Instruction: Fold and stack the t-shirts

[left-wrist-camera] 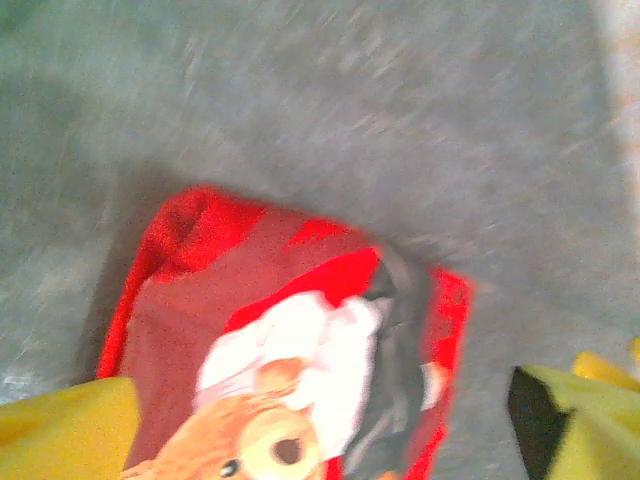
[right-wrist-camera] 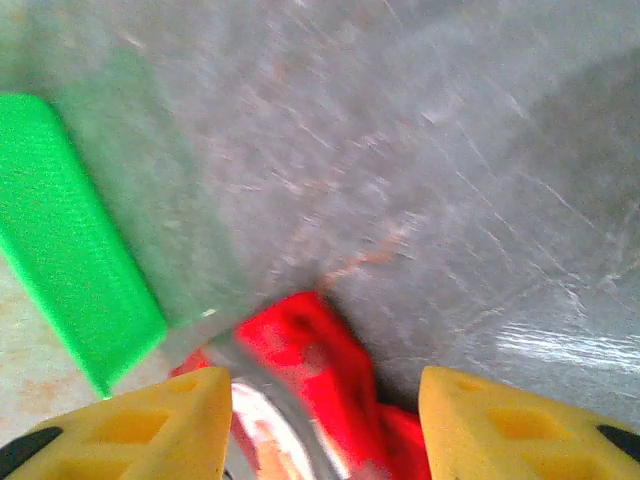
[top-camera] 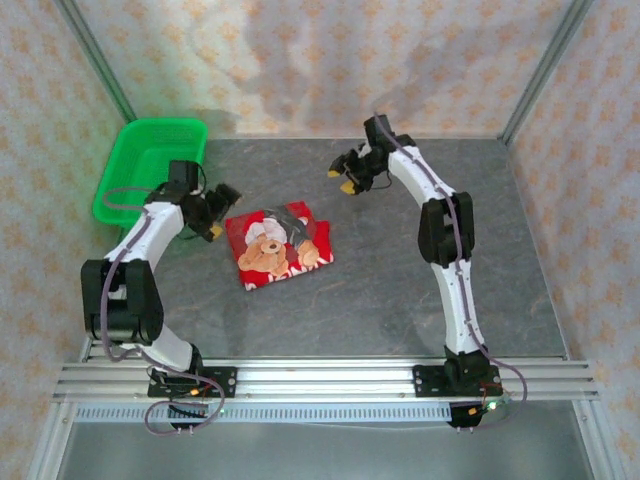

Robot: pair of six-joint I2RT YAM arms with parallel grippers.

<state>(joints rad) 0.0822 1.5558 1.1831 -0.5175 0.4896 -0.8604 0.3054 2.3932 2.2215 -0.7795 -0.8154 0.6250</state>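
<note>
The folded red t-shirt [top-camera: 279,245] lies mid-table [top-camera: 400,290], outside and right of the far-left green basket [top-camera: 113,170]. The left gripper [top-camera: 218,212] and right gripper [top-camera: 341,180] hover released, grasping nothing.

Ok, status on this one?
Left claw open, beside the red t-shirt. Right claw open, beyond it, holding nothing. T-shirt folded, bear print up. Green basket far left, partly covered by the left arm.
</note>
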